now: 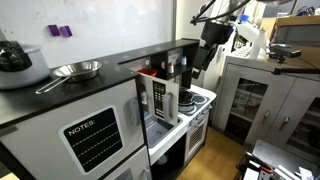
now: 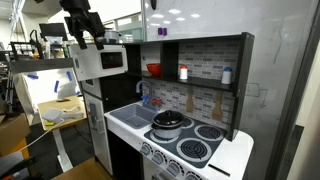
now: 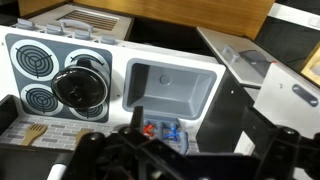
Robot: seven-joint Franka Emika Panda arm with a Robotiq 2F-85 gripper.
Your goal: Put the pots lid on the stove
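Note:
A dark pot with its lid point(image 2: 168, 120) on stands on a front burner of the white toy stove point(image 2: 226, 152). In the wrist view the lidded pot point(image 3: 80, 86) sits on the stove point(image 3: 14, 84) at the left, beside three bare burners. My gripper point(image 2: 86, 38) is open and empty. It hangs high above the toy kitchen, well apart from the pot, to the sink side. It also shows in an exterior view point(image 1: 212, 38). In the wrist view its dark fingers point(image 3: 195, 125) frame the bottom edge.
A grey sink point(image 3: 170, 85) lies next to the stove. A white microwave point(image 2: 110, 60) and a shelf with a red bowl point(image 2: 153, 69) stand above the counter. A long black countertop point(image 1: 100, 90) carries a metal pan point(image 1: 75, 70) and another pot point(image 1: 15, 62).

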